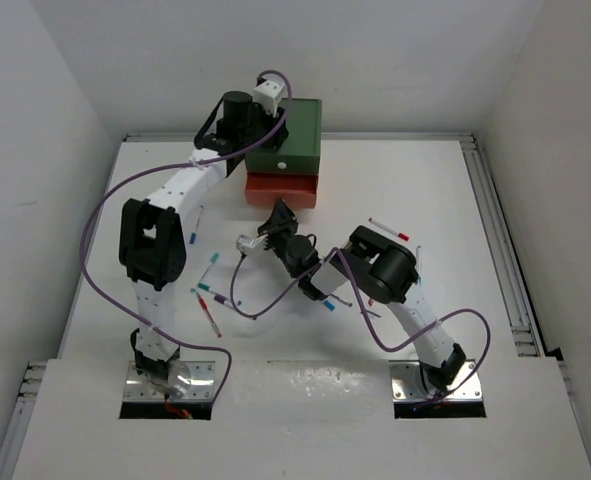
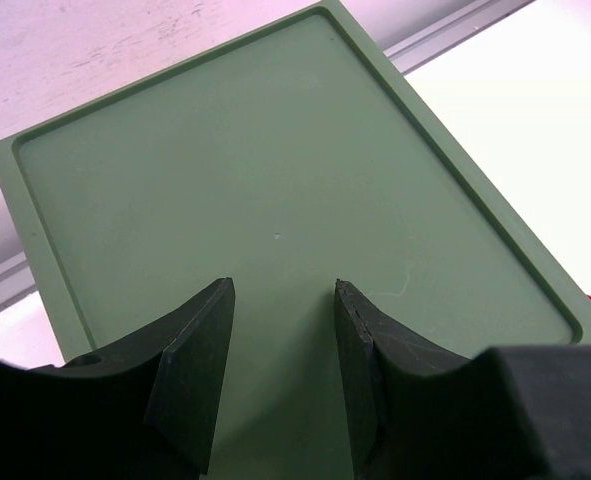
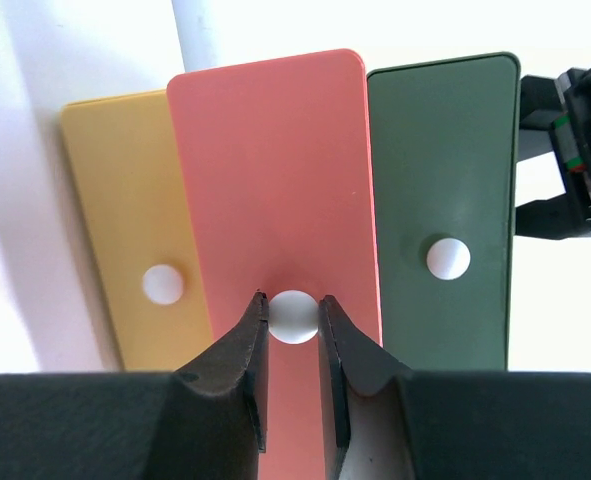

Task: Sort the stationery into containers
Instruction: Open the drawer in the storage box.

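Right claw (image 3: 294, 318) was pinched narrow on the white knob (image 3: 295, 324) of the orange drawer (image 3: 275, 170), one finger on each side, and the grip looked centred. Left claw (image 2: 283, 290) sat about half open over the green top of the cabinet (image 2: 275, 150), holding nothing. I couldn't tell if it touched the top. The cabinet stood at the middle of the far edge of the table (image 1: 455, 200). The orange drawer stuck out a little past the green drawer (image 3: 440, 170) and the yellow drawer (image 3: 120, 200). Pens (image 1: 211, 318) lay loose on the table, about half left of centre, plus several right of centre around the right arm, including a red-capped one. None was in a drawer that I could see. My read of the step: pulling the orange drawer open. You needed a straight pull along the drawer's run toward the near edge, no lift or twist, because a round knob slips out of a two-finger pinch easily. Pressing the left claw down on the top would probably have kept the cabinet from sliding with the pull. You also needed to stop short of full travel so the drawer couldn't drop out.
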`<state>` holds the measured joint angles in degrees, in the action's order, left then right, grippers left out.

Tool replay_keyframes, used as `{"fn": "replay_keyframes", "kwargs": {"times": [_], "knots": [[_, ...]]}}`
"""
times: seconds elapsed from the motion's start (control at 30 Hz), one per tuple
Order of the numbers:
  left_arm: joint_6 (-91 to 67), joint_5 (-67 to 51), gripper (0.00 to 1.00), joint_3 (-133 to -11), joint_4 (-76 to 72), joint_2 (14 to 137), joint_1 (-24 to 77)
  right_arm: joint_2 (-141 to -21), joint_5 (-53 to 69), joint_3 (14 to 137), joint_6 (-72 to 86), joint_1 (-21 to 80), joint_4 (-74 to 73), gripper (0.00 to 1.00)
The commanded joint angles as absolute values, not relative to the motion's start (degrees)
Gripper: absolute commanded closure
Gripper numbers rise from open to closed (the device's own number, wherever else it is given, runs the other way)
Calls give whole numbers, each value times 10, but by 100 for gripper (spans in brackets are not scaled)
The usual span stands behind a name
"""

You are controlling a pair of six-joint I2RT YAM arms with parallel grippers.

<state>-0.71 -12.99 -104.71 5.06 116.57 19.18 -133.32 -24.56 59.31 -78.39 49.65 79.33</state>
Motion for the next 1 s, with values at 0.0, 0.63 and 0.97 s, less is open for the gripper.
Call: {"fn": "replay_keyframes", "kwargs": {"times": [0.0, 0.63, 0.97], "knots": [[-25, -133, 50, -1028, 103, 1171, 204, -1308, -257, 565, -766, 517, 943, 100], [-25, -124, 50, -1004, 102, 1146, 211, -1259, -322, 491, -751, 571, 944, 100], [-24, -123, 49, -1000, 103, 1144, 213, -1246, -335, 479, -744, 588, 944, 98]]}}
